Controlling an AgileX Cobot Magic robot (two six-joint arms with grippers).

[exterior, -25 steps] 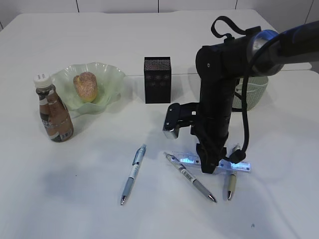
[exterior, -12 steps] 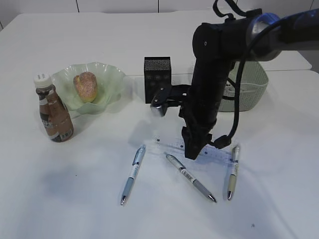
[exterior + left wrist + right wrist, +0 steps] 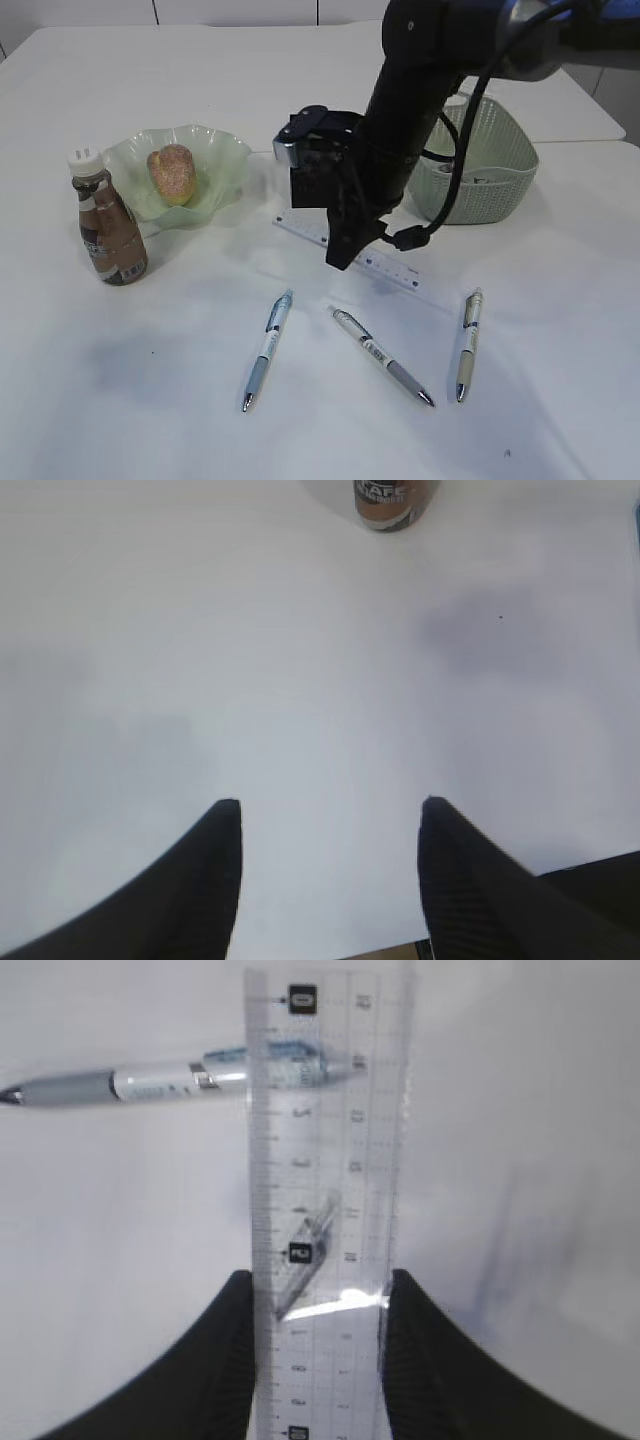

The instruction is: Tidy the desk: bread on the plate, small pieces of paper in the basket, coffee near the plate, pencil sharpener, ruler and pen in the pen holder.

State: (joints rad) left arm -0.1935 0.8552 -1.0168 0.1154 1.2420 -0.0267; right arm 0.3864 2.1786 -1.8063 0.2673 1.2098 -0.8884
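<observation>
Aloft, right pincer (image 3: 318, 1300) clamping ruler (image 3: 322, 1160), bread (image 3: 172, 173) on plate (image 3: 225, 150)

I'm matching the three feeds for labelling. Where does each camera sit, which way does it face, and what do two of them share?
Exterior: raised at the desk's front, slanting down; shows the right black arm holding the clear plastic ruler.
Left wrist: behind the left end effector, looking down at bare white desk; fingers apart, empty.
Right wrist: behind the right end effector, looking along the gripped ruler.
Shared: the brown coffee bottle appears in exterior and left wrist.
</observation>
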